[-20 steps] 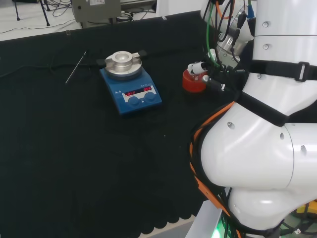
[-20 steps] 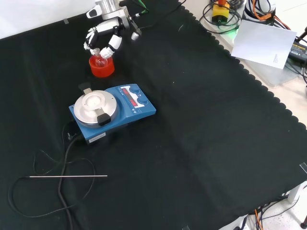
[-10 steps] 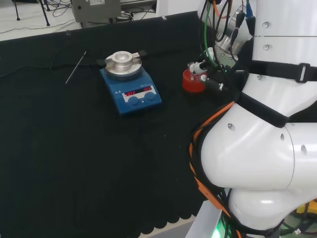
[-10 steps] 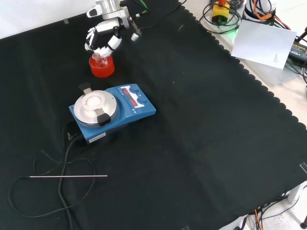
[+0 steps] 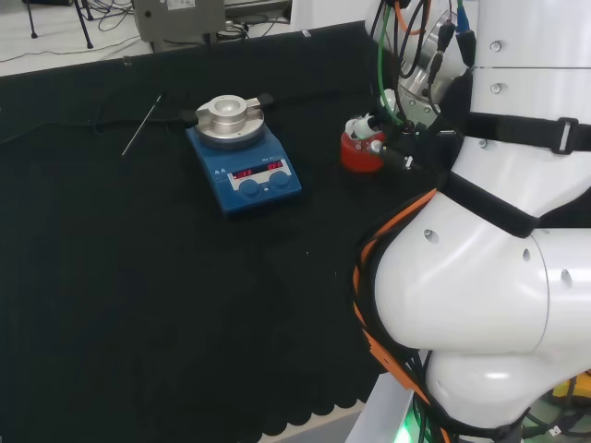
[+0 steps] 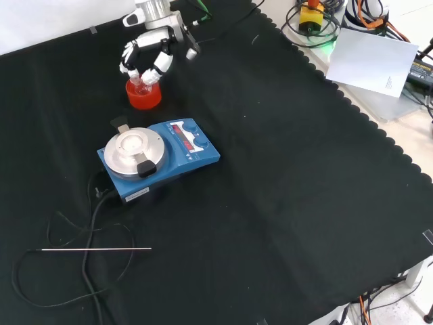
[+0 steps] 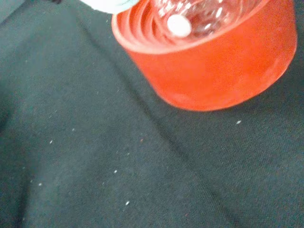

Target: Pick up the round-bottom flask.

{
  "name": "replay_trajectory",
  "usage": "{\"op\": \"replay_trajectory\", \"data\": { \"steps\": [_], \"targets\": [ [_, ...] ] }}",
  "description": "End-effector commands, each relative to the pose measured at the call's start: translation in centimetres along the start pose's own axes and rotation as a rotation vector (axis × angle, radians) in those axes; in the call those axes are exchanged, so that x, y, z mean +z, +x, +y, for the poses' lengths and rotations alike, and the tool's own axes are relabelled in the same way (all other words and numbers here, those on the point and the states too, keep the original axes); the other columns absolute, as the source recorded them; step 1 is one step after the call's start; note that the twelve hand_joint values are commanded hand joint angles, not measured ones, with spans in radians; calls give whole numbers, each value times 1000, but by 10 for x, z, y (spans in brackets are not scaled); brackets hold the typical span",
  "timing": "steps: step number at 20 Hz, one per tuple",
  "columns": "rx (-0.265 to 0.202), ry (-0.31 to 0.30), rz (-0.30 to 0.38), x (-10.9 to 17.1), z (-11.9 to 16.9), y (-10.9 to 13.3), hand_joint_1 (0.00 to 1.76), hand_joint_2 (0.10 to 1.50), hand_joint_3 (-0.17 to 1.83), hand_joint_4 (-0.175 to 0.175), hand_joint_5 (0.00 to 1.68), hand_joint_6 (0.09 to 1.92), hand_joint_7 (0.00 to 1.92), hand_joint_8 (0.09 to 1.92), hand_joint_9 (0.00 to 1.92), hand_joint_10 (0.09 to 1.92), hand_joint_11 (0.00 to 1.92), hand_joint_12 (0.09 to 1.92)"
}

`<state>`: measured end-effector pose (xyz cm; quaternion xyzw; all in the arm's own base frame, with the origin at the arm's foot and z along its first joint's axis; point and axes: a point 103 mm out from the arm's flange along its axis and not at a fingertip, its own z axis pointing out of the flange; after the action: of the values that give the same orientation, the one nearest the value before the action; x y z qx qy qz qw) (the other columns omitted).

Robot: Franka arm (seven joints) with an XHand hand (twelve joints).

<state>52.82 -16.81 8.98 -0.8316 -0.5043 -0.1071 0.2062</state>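
In the head view, the hand (image 5: pixel 383 129) is seen at the red ribbed stand (image 5: pixel 361 153), right of the blue hotplate stirrer (image 5: pixel 244 166); against half a second ago the fingers have been drawn in lower over the stand's top. The flask itself cannot be made out here.

In the front view, the round-bottom flask (image 6: pixel 143 87) is found seated in the stand (image 6: pixel 143 95), at the far left of the cloth, just beyond the stirrer (image 6: pixel 157 157). The hand (image 6: pixel 145 54) is held directly above it, fingers curled down around the flask's neck; a second ago they were spread a little wider. Contact looks made, though a full pinch cannot be confirmed. A thin rod (image 6: pixel 96 249) and a cable (image 6: pixel 88 223) are left lying on the near left.

In the wrist view, the clear bulb (image 7: pixel 204 16) is shown nested in the stand (image 7: pixel 213 61), a white fingertip (image 7: pixel 178 25) showing by the stand's rim. The flask is judged not yet lifted; closing is nearly done, and a straight upward pull is called for.
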Motion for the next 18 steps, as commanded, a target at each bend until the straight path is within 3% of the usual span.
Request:
{"op": "replay_trajectory", "data": {
  "steps": [1,18],
  "targets": [
    [-21,18,-8,-4,6,-5,765,739,506,-84,549,853,347,683,496,691,87,1379],
    [-35,-3,-39,7,14,8,811,707,534,-73,575,806,339,691,492,704,79,1386]
  ]
}}
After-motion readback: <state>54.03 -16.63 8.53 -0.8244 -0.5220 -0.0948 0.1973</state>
